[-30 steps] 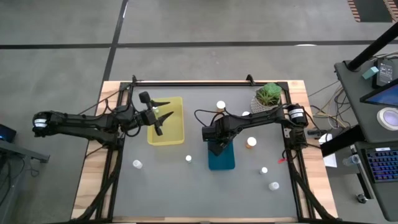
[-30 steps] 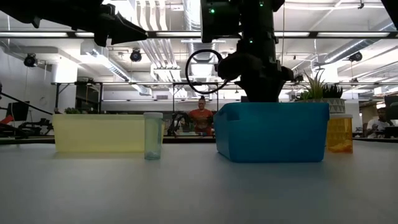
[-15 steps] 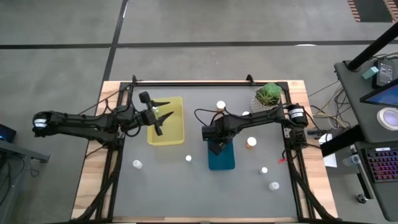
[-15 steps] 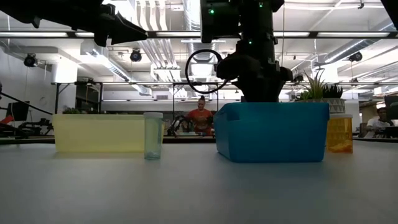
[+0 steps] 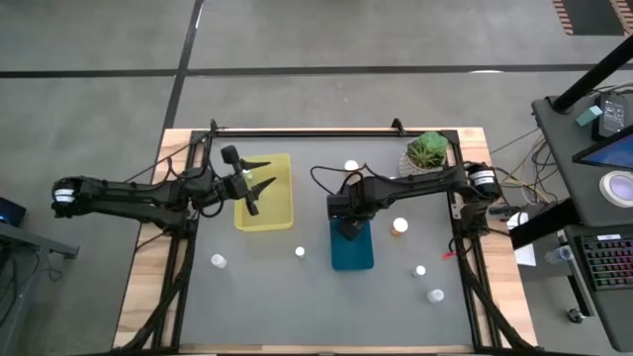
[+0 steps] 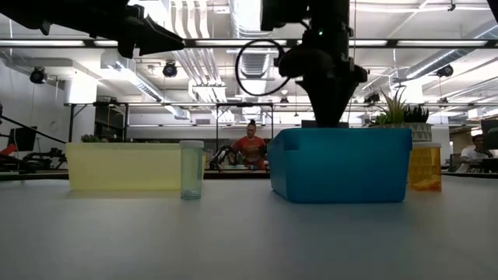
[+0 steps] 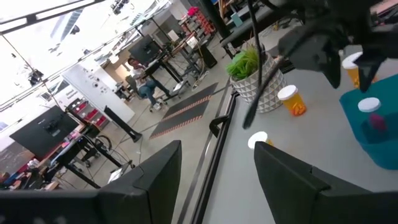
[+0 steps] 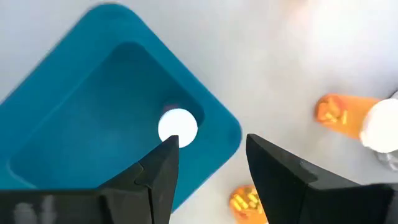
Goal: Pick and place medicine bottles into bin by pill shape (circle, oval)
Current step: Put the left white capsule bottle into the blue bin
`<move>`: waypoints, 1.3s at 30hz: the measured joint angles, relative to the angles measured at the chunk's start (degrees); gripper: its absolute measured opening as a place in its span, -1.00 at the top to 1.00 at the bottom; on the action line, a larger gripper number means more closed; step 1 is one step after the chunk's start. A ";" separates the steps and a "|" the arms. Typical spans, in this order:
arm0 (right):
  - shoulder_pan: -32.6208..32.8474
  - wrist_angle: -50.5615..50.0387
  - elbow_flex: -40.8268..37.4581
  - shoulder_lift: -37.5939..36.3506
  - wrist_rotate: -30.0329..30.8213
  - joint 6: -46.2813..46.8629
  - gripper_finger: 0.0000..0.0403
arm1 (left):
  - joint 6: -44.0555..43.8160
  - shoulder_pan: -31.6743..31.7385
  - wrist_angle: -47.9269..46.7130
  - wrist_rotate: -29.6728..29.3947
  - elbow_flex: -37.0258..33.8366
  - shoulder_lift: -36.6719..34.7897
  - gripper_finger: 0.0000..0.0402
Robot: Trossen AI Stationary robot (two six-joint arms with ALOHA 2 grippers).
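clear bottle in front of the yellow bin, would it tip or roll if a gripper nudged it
The clear bottle stands upright on a narrow base and is taller than wide, so a nudge near its cap would probably tip it. It looks see-through and nearly empty, so it is likely light and might slide on the smooth table instead. Once on its side, its round body would probably roll.

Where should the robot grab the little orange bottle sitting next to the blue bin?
Grip the orange bottle around its white cap, coming straight down. It stands upright and alone beside the blue bin, so its round top is free. The open right pincer is nearest.
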 joint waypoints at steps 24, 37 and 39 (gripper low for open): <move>8.82 22.79 -10.21 -15.27 9.61 -24.73 0.23 | -9.74 -0.02 1.65 0.09 0.02 0.04 0.07; 8.53 69.59 -38.19 -31.52 9.40 -49.18 0.27 | -25.70 -0.22 1.82 1.97 0.00 3.74 0.07; 8.40 74.89 -41.15 -33.60 9.33 -51.91 0.28 | -27.20 -0.23 1.87 3.19 0.00 4.25 0.07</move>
